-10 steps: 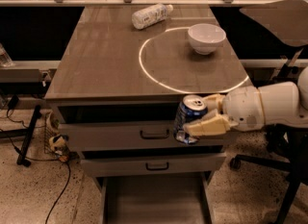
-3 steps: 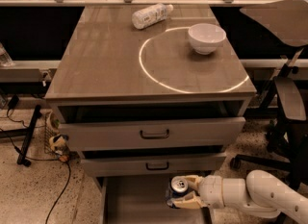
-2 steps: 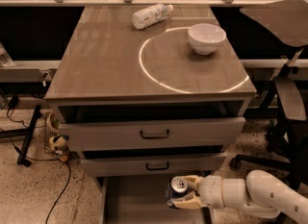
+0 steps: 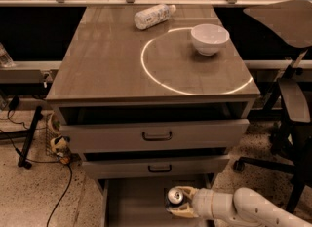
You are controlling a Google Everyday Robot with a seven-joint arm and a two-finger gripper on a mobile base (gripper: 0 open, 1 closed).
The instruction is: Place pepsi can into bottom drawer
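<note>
The pepsi can (image 4: pixel 175 198), dark blue with a silver top, stands upright low inside the open bottom drawer (image 4: pixel 131 204), on its right half. My gripper (image 4: pixel 178 202) reaches in from the lower right on a white arm and is shut on the can, its beige fingers (image 4: pixel 182 211) wrapped around the can's sides. I cannot tell whether the can touches the drawer floor. The drawer's front part is cut off by the bottom edge of the view.
Two upper drawers with black handles (image 4: pixel 157 136) stand pulled out a little above the bottom drawer. On the cabinet top lie a clear plastic bottle (image 4: pixel 153 15) and a white bowl (image 4: pixel 209 38). An office chair (image 4: pixel 292 94) stands to the right, cables and a stand to the left.
The gripper has carried the can from beside the top drawer down into the bottom drawer. It is still moving there.
</note>
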